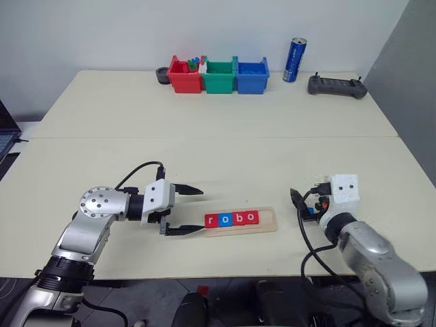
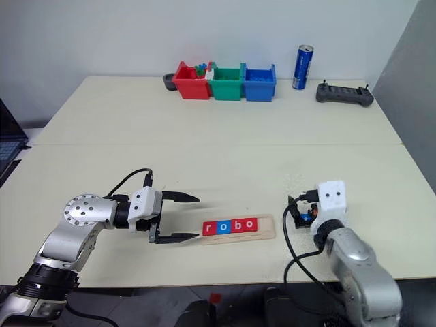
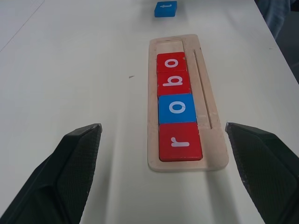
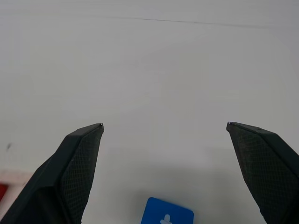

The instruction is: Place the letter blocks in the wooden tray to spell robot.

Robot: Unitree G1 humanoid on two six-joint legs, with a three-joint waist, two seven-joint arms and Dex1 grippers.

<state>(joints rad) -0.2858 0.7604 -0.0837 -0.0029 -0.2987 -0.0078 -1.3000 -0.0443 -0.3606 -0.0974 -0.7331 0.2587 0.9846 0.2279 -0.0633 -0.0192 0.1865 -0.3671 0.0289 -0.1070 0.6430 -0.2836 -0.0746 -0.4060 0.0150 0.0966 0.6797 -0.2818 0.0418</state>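
Surface: pale surface point(image 1: 225, 129), wide, with red, green and blue bins point(image 1: 219, 75), a blue can point(image 1: 295, 60) and a black controller point(image 1: 336, 86) at the far edge.
Wooden tray: wooden tray point(image 3: 187, 105) lies near the front edge, between both arms.
Left gripper: left gripper point(image 1: 192, 210) spread apart, empty, just beside the tray's end.
Right gripper: right gripper point(image 4: 164, 128) spread wide, empty.
Letter blocks: letter blocks point(image 3: 176, 108) r, o, b, o sit in the tray; blue t block point(image 3: 166, 9) lies on the surface past the tray, under the right gripper.

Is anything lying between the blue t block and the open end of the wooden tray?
No. In the left wrist view, bare table separates the blue t block from the wooden tray's empty end.
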